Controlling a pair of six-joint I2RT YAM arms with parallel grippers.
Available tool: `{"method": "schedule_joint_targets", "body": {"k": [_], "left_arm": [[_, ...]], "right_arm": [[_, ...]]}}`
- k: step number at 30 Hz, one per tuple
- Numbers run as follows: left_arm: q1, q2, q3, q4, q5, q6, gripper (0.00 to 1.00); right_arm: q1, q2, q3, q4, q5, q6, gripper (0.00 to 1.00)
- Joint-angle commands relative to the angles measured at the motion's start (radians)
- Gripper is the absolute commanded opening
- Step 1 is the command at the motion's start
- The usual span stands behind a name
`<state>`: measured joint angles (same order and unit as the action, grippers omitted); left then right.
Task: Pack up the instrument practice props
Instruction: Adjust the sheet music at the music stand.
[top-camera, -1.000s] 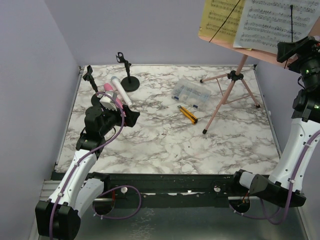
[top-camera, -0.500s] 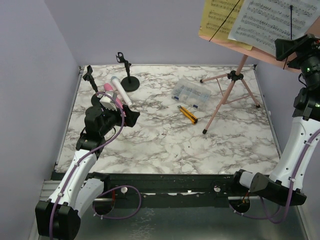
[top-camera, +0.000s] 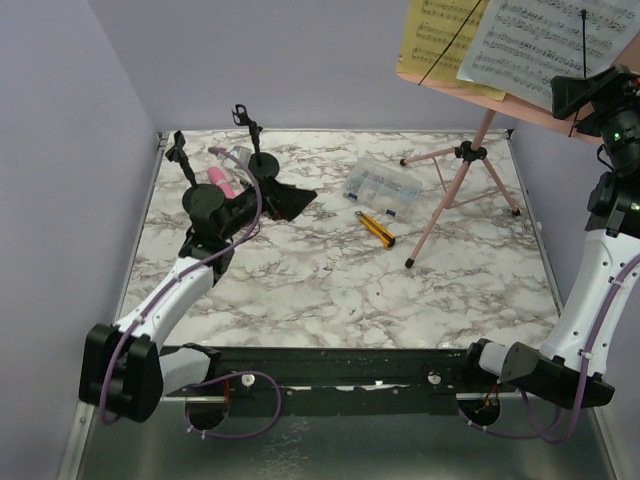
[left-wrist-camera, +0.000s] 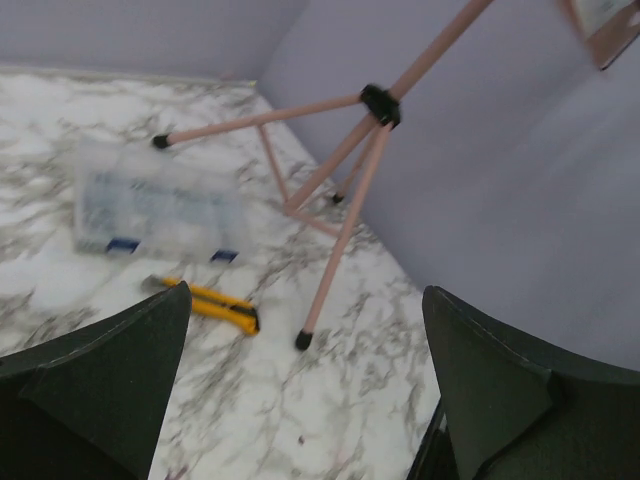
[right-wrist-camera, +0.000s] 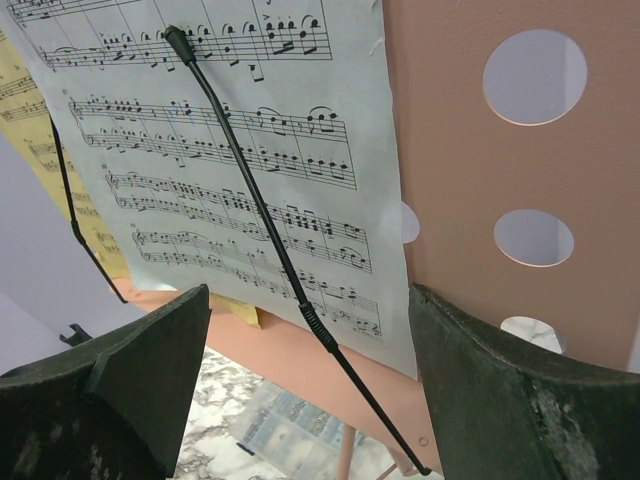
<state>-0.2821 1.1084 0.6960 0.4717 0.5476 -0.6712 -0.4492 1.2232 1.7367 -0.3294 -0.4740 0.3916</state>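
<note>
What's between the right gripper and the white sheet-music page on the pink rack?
Only the thin black page-retainer wire: it runs diagonally across the white sheet-music page, directly in front of the open right gripper. Nothing else visible blocks it.

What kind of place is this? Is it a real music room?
Probably not: it looks like a robot practice booth. Two robot arms stand at a marble-patterned table, plain purple walls close it in, and the pink music rack holds sheet music.

Top cam: high behind the near edge, looks down over whole bench (top-camera: 330, 290). Left wrist: seemingly low, blurred, faces music rack (left-wrist-camera: 380, 104) legs. Right wrist: close on its white page (right-wrist-camera: 320, 170); top sees both.
</note>
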Motion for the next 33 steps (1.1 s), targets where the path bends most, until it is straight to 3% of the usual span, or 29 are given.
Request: {"method": "schedule_joint_targets", "body": {"k": [1, 6, 14, 27, 33], "left_arm": [[-0.088, 0.197, 0.196, 0.352, 0.048, -0.211, 0.99], [-0.168, 0.483, 0.437, 0.623, 0.016, -0.355, 0.99], [-0.306, 0.801, 0.866, 0.667, -0.091, -0.375, 0.99], [-0.438, 0.983, 1.185, 0.661, -0.192, -0.332, 0.98], [-0.466, 1.052, 1.283, 0.601, -0.305, -0.323, 0.98]], "right_arm": [[-0.009, 0.001, 0.028, -0.010, 0.056, -0.017, 0.84], [-0.008, -0.009, 0.044, -0.019, 0.071, -0.006, 0.84], [-0.008, -0.017, 0.005, -0.009, 0.081, 0.005, 0.84], [-0.008, 0.008, -0.009, 0.016, 0.041, 0.029, 0.84], [-0.008, 0.007, -0.011, 0.021, 0.036, 0.032, 0.84]]}}
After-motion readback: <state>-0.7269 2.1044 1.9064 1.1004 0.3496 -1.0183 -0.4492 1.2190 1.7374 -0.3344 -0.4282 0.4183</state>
